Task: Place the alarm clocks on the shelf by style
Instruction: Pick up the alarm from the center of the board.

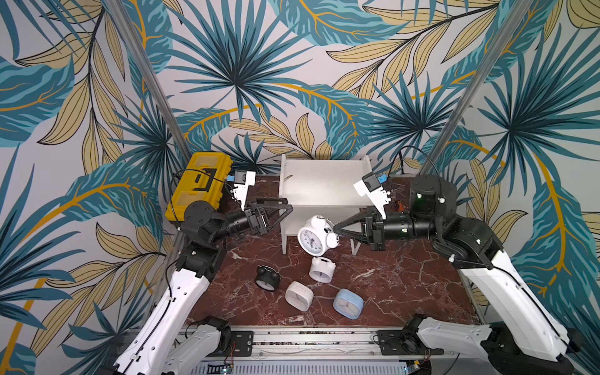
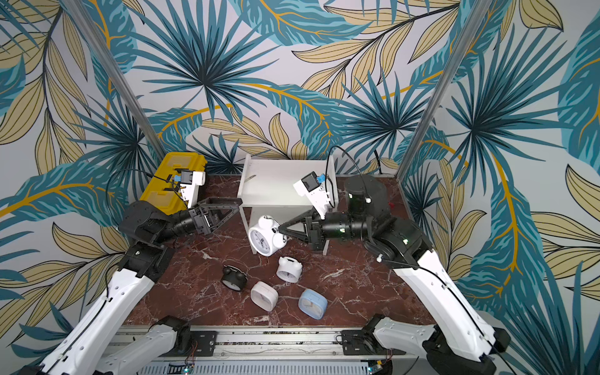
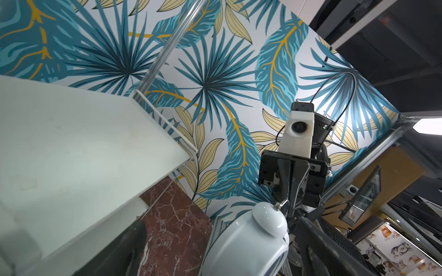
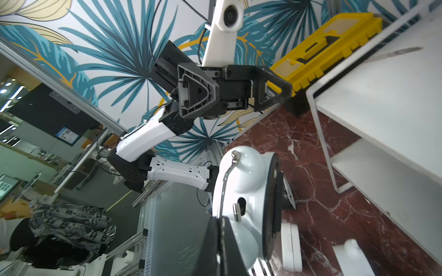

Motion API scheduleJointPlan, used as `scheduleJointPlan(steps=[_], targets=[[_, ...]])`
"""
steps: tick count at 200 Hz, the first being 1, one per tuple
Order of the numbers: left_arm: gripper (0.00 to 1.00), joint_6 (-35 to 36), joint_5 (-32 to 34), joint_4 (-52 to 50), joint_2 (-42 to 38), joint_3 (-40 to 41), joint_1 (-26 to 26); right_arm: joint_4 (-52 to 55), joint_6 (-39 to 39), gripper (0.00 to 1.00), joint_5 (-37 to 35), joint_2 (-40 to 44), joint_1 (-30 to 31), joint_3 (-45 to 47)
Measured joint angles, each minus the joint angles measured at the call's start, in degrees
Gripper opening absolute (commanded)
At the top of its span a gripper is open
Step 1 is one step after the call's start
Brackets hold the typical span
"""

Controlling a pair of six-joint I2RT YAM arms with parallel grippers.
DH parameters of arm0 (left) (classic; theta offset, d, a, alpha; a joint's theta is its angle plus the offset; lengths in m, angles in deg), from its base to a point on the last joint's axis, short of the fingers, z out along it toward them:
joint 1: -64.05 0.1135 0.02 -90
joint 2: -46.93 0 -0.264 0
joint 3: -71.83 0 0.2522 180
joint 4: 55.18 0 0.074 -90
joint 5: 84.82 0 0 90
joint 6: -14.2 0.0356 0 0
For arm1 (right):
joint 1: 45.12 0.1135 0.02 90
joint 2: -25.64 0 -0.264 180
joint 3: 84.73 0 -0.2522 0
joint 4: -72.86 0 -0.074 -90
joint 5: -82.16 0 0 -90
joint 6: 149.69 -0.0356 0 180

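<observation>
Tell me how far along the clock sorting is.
Done: no clock shows on the shelf. In hand: right gripper shut on the large white twin-bell clock; left gripper open, empty. Remaining: black twin-bell clock, small white twin-bell clock, white square clock, blue square clock.

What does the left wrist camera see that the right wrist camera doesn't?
Only the left wrist view shows the right arm's camera. Only the right wrist view shows the toolbox and the left arm's camera. Both show the big white clock, held by the shut right pincer, plus the shelf and the table.
</observation>
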Motion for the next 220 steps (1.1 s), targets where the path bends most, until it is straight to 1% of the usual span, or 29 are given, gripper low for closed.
scheduleJointPlan(steps=[20, 58, 85, 97, 127, 138, 146, 153, 161, 165, 169, 175, 176, 177, 180, 183, 185, 189, 197, 208, 220], targets=[[1.00, -4.48, -2.58, 8.87, 2.73, 0.00, 0.00, -3.41, -1.33, 0.00, 3.08, -4.68, -0.04, -4.07], [0.93, -11.72, -6.32, 21.81, 6.75, 1.16, 0.00, -7.54, -3.37, 0.00, 5.38, -7.89, -1.95, -6.67], [0.78, -15.85, -7.48, 28.09, 8.37, 3.02, 0.00, -9.66, -4.87, 0.00, 6.01, -9.01, -4.11, -6.67], [0.69, -17.03, -7.67, 29.46, 9.03, 3.19, 0.00, -10.38, -5.51, 0.00, 6.25, -9.49, -4.83, -6.60], [0.49, -18.34, -7.61, 31.67, 9.70, 3.19, 0.00, -11.85, -6.56, 0.00, 6.62, -10.14, -6.21, -6.32], [0.44, -18.64, -7.43, 32.76, 9.68, 3.19, 0.04, -12.15, -6.95, 0.00, 6.40, -10.19, -7.04, -6.16], [0.42, -18.47, -7.13, 33.24, 9.68, 3.19, 0.00, -12.55, -7.15, 0.00, 6.40, -10.23, -7.34, -6.08], [0.42, -18.60, -6.84, 33.44, 9.79, 3.19, 0.00, -12.79, -7.30, 0.07, 6.16, -10.25, -7.37, -6.05], [0.42, -18.80, -6.47, 33.64, 9.92, 3.19, 0.00, -13.09, -7.58, 0.23, 5.70, -10.23, -7.37, -5.99], [0.42, -18.82, -6.19, 33.68, 9.94, 3.19, 0.00, -13.22, -8.11, 0.29, 5.29, -10.23, -7.37, -5.97], [0.41, -18.84, -5.86, 33.64, 9.94, 3.26, 0.00, -13.51, -7.96, 0.38, 5.05, -10.23, -7.37, -5.88], [0.40, -18.86, -5.35, 33.66, 9.97, 3.43, 0.00, -14.05, -8.33, 0.49, 4.15, -10.23, -7.37, -5.70], [0.39, -18.86, -5.18, 33.64, 9.97, 3.50, 0.00, -14.25, -8.74, 0.52, 3.98, -10.19, -7.37, -5.60], [0.39, -18.86, -5.14, 33.64, 9.97, 3.54, 0.00, -14.34, -9.01, 0.57, 3.93, -10.16, -7.39, -5.53], [0.39, -18.86, -4.76, 33.64, 9.97, 3.65, 0.00, -14.78, -8.85, 0.80, 3.26, -10.05, -7.37, -5.31], [0.38, -18.86, -4.37, 33.64, 9.97, 3.85, 0.00, -15.21, -9.27, 0.92, 2.84, -9.92, -7.37, -4.98], [0.39, -18.86, -4.07, 33.64, 9.97, 3.98, -0.02, -15.74, -9.51, 0.97, 2.43, -9.77, -7.37, -4.57], [0.39, -18.86, -3.50, 33.62, 9.97, 4.28, -0.04, -16.37, -9.79, 0.99, 1.53, -9.38, -7.32, -3.80], [0.39, -18.86, -2.25, 33.57, 9.97, 4.85, -0.07, -18.12, -10.91, 1.00, -0.44, -8.15, -7.30, -1.60], [0.39, -18.91, -0.28, 33.42, 9.97, 5.62, -0.07, -22.60, -13.05, 1.00, -3.52, -5.35, -7.26, 3.65], [0.44, -19.10, 2.45, 33.44, 9.86, 6.62, -0.15, -28.52, -16.41, 1.00, -6.64, -1.73, -7.02, 10.23]])
